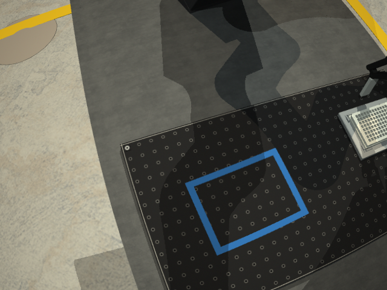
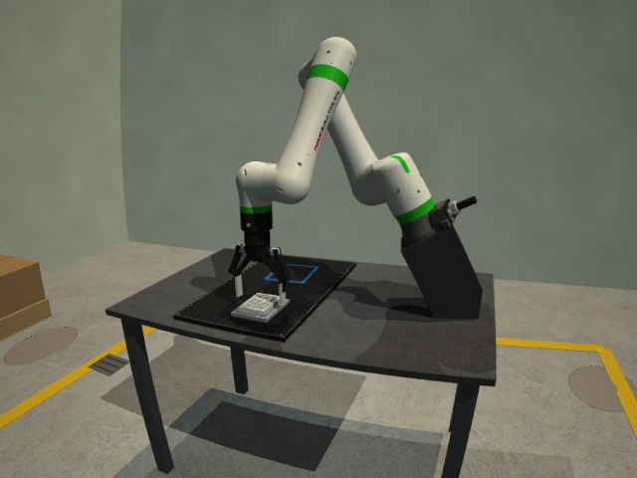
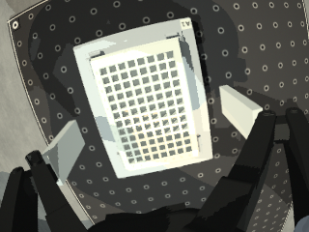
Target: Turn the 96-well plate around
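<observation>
Blue taped outline B1 lies left on the perforated deck, nothing inside it. Right of it, the 96-well plate sits flat in nest N1. Gripper hangs directly above the plate, spread wide and holding nothing; pale fingertips flank the plate's long sides, not touching. White arm stands on a dark pedestal at right.

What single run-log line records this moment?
phase: approach | hand: open, empty, above 96-well plate | plate: seated in nest N1 | bench spot B1: unused
</observation>
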Controlling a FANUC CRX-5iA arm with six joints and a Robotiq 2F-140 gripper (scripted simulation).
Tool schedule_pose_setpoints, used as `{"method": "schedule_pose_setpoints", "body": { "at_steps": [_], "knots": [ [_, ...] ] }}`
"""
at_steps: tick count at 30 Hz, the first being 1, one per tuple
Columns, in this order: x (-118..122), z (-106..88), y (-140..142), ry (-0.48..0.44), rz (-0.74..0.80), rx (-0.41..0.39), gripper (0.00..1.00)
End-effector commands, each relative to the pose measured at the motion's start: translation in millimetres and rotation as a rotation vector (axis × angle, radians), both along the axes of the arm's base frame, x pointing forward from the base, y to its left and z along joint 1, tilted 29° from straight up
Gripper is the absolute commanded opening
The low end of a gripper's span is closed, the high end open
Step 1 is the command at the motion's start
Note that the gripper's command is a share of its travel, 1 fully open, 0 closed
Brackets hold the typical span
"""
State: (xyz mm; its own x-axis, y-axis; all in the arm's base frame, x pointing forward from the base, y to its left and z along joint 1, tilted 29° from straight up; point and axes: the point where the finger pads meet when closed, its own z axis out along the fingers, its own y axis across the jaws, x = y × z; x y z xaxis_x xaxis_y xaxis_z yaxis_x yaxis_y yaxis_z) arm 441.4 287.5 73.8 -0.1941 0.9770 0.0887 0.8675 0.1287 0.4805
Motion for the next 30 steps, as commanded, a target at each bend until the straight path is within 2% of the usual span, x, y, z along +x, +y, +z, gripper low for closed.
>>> {"method": "schedule_pose_setpoints", "body": {
  "at_steps": [1, 12, 13, 30],
  "knots": [
    [2.0, -3.1, 0.8, -0.001, 0.000, 0.000, 1.00],
    [2.4, -3.8, 1.0, -0.001, 0.000, 0.000, 1.00],
    [2.4, -3.8, 1.0, -0.001, 0.000, 0.000, 0.00],
    [2.4, -3.8, 1.0, -0.001, 0.000, 0.000, 0.00]
  ]
}}
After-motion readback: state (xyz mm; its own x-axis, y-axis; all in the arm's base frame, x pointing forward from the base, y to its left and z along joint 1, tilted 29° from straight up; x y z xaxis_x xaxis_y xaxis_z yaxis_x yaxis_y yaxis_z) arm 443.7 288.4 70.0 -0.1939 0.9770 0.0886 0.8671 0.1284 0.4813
